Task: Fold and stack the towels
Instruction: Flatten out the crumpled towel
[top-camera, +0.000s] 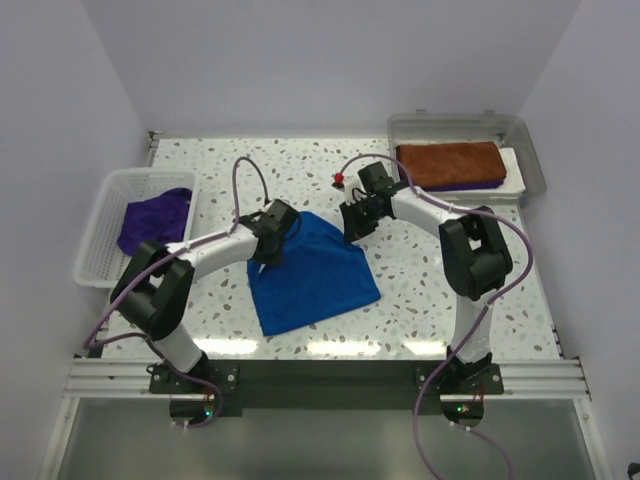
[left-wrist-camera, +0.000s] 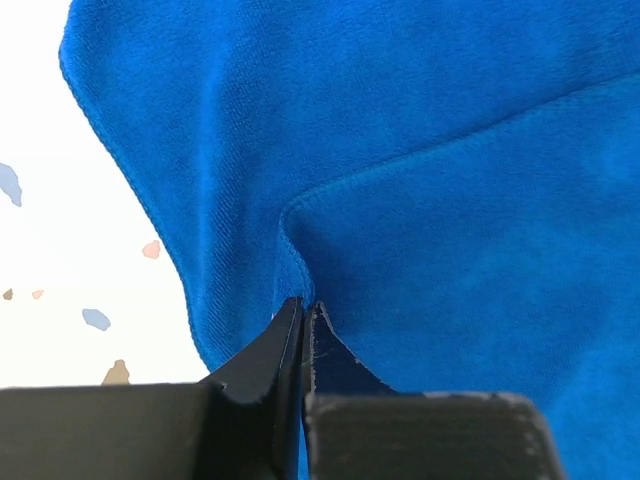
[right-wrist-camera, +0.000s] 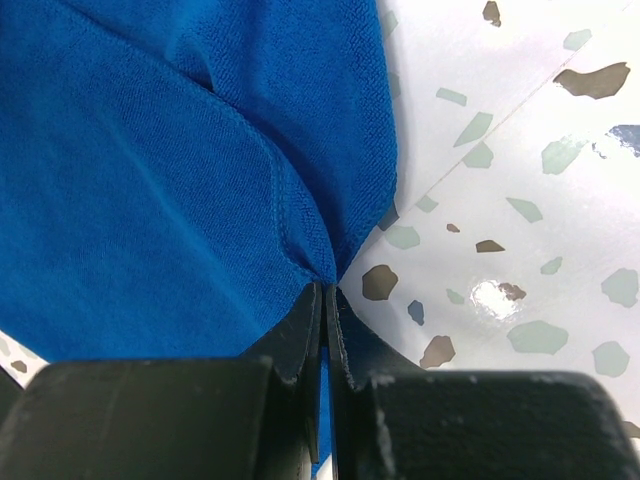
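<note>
A royal blue towel (top-camera: 310, 272) lies in the middle of the table, its far edge lifted. My left gripper (top-camera: 263, 262) is shut on the towel's far left corner; in the left wrist view that gripper (left-wrist-camera: 303, 305) pinches the blue cloth (left-wrist-camera: 420, 180) at its hem. My right gripper (top-camera: 352, 235) is shut on the far right corner, and its wrist view shows the gripper (right-wrist-camera: 326, 290) clamped on the blue towel (right-wrist-camera: 150, 200) edge. A rust-brown towel (top-camera: 450, 163) lies folded on a purple towel (top-camera: 472, 186) in the tray. Another purple towel (top-camera: 155, 217) sits crumpled in the basket.
A white mesh basket (top-camera: 105, 225) stands at the left edge of the speckled table (top-camera: 420, 290). A grey tray (top-camera: 530, 160) with a white lining stands at the far right. White walls close in the back and sides.
</note>
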